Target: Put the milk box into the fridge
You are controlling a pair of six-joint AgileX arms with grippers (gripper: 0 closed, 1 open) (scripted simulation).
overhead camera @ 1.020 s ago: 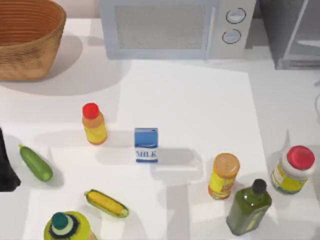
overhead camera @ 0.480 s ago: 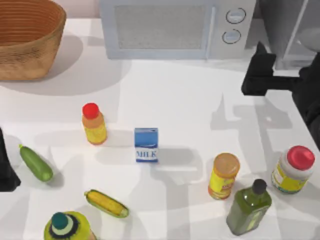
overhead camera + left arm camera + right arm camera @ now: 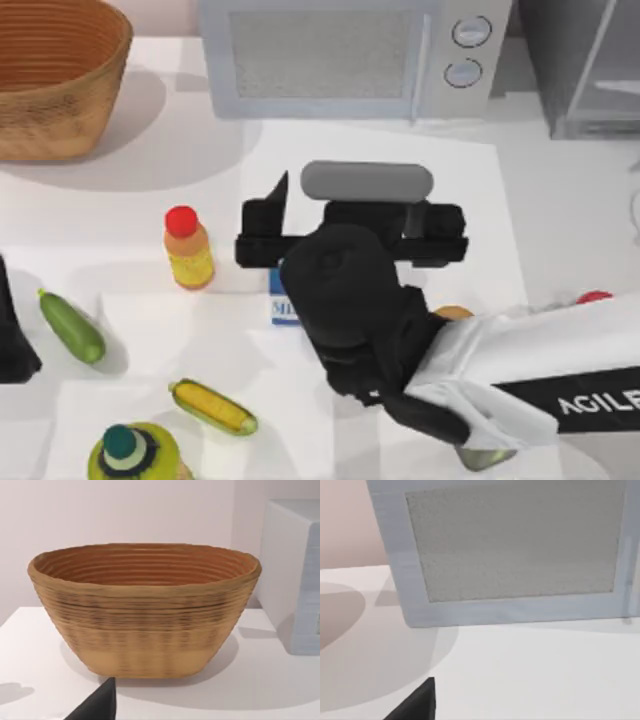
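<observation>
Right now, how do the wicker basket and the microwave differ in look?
The wicker basket is brown, round and open at its top; the microwave is white, box-shaped and closed in front. The basket's wall is ribbed; the microwave's front has a grey panel and two round dials. Both stand at the table's far edge.

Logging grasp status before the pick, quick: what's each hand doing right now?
Left hand: parked at the table's left edge.
Right hand: above the milk box, holding nothing visible.
</observation>
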